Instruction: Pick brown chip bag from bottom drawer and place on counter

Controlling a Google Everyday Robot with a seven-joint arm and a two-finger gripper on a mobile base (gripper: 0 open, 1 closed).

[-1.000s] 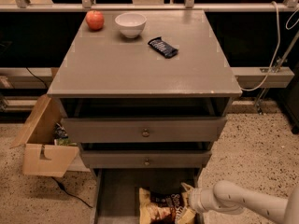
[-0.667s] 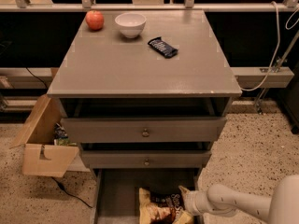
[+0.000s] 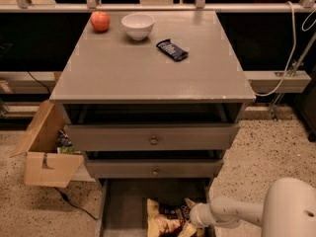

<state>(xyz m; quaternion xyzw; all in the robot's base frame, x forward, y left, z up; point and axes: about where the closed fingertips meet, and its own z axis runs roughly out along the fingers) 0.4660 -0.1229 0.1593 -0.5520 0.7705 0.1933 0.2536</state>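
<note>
The brown chip bag [image 3: 164,220] lies crumpled in the open bottom drawer [image 3: 123,206], toward its right side, at the lower edge of the camera view. My gripper [image 3: 191,217] reaches in from the lower right on a white arm and is at the bag's right edge, touching or overlapping it. The counter [image 3: 148,73] is the wide grey top of the cabinet above.
On the counter stand a red apple [image 3: 100,21], a white bowl [image 3: 138,25] and a dark blue candy bar wrapper [image 3: 172,49]. Two upper drawers with brass knobs [image 3: 154,140] are pushed in. An open cardboard box [image 3: 47,154] sits on the floor at the left.
My arm has pushed further left into the drawer, and its white forearm now fills more of the lower right corner. The bag has stayed in place.
</note>
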